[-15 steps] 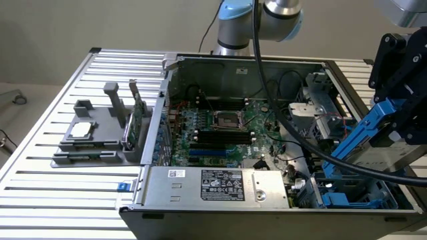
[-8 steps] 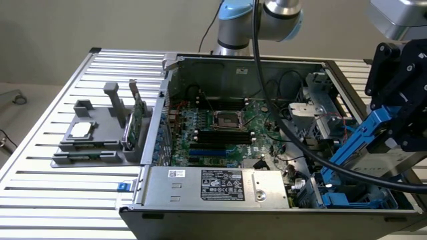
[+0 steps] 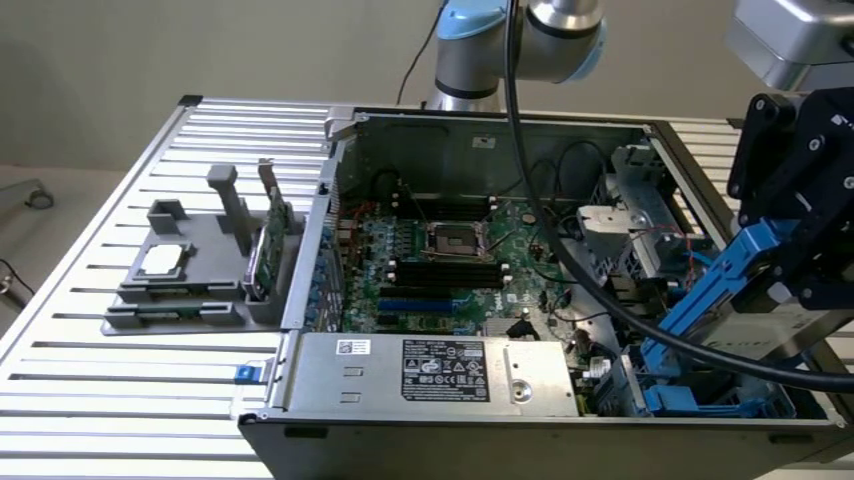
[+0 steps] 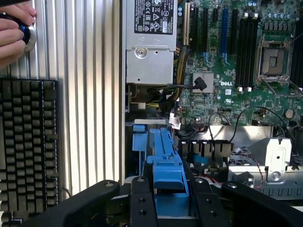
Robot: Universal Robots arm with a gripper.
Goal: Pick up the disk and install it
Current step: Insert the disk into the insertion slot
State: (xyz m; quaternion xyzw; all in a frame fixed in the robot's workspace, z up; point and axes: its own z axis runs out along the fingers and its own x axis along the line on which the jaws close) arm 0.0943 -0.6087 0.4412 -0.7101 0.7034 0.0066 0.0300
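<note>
Gripper (image 4: pixel 171 202): I'm seeing its jaws pinching the blue carrier of the disk (image 4: pixel 165 161) from both sides.
Disk: it's hanging tilted at four o'clock of the open computer case (image 3: pixel 507 122), its lower end by the blue drive bay (image 3: pixel 694 402).
Motherboard (image 4: pixel 222 56): "DELL" is showing in white.
Power supply (image 3: pixel 350 385): its label is facing me, the print too small to read.
Person's hand (image 4: pixel 12 33): it's resting on a round knob (image 4: pixel 29 37).

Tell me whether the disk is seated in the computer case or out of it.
Out, not seated. The pincer grips the disk, steeply tilted, over a corner of the case at the exterior view's right.
</note>
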